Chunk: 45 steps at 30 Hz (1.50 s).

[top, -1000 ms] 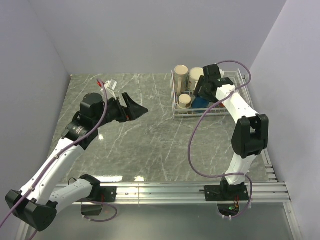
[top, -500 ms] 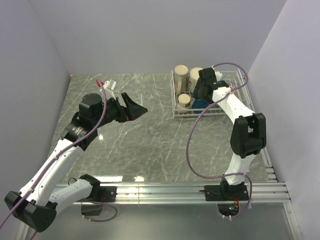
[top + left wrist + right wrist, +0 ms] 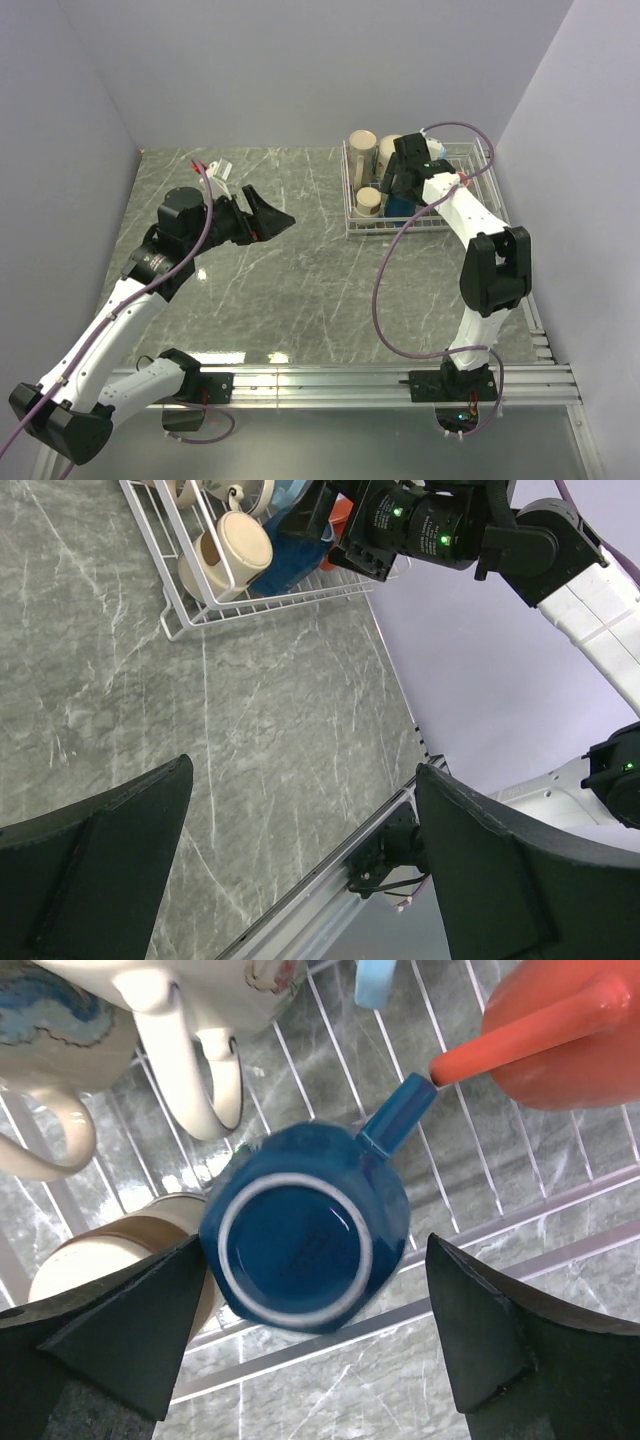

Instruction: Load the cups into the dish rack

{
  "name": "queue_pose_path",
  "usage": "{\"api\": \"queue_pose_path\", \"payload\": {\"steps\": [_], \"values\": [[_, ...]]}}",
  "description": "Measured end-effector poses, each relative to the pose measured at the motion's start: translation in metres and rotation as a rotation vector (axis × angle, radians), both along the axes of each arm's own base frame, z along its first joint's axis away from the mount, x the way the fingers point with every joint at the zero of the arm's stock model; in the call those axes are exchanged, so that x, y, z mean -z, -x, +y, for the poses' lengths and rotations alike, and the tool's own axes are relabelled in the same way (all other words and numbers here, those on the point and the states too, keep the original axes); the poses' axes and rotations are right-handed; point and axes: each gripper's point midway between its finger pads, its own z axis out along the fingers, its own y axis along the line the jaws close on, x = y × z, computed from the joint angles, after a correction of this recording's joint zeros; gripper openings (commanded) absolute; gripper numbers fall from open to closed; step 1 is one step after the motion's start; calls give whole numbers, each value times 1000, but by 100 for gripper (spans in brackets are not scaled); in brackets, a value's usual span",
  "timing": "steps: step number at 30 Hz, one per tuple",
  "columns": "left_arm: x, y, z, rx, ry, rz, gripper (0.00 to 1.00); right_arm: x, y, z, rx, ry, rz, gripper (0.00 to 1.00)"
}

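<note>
The dish rack (image 3: 420,229) is a white wire basket at the back right of the table. In the right wrist view a dark blue cup (image 3: 305,1240) stands upside down on the rack's wires (image 3: 470,1150), handle pointing up and to the right. My right gripper (image 3: 315,1330) hangs open over it, a finger on each side and a clear gap at the right one. An orange cup (image 3: 560,1030), a cream cup (image 3: 90,1260) and white cups (image 3: 190,1000) stand around it. My left gripper (image 3: 265,215) is open and empty above the table's middle left.
The left wrist view shows the rack's near corner (image 3: 185,620) with the cream cup (image 3: 240,545) and the right arm (image 3: 420,530) above it. Grey walls close in the table on three sides. A metal rail (image 3: 330,385) runs along the near edge.
My right gripper has opened and let go of the dark blue cup, after shifting a little left over the rack. The left arm has stayed still.
</note>
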Motion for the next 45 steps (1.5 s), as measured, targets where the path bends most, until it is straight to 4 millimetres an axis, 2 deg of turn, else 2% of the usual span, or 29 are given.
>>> {"api": "queue_pose_path", "payload": {"steps": [8, 11, 14, 17, 20, 23, 26, 28, 30, 34, 39, 45], "values": [[-3, 2, 0, 5, 5, -9, 98, -12, 3, -2, 6, 4, -12, 99], [-3, 3, 0, 7, 5, -9, 98, -29, 10, -2, -1, -6, -32, 99], [-3, 3, 0, 7, 4, -9, 99, -65, 24, 5, -32, -41, -99, 100], [-2, 2, 1, 2, -1, -11, 99, -116, 47, 23, -111, -101, -220, 100], [-4, -3, 4, -21, -19, -20, 100, -166, 91, 46, -238, -171, -354, 100], [-6, -13, 9, -71, -39, -31, 99, -190, 141, 53, -335, -230, -446, 100], [-8, -23, 15, -122, -58, -40, 99, -187, 185, 38, -358, -264, -501, 100], [-8, -31, 18, -159, -71, -43, 99, -171, 214, 26, -362, -276, -502, 100], [-5, -38, 24, -206, -89, -43, 99, -155, 238, 16, -361, -286, -496, 100], [-3, -51, 40, -312, -120, -54, 99, -151, 275, -3, -330, -327, -546, 100], [2, -59, 57, -409, -157, -75, 99, -152, 301, -21, -262, -374, -587, 100], [18, -61, 72, -484, -200, -64, 99, -139, 314, -30, -208, -390, -551, 100]]}}
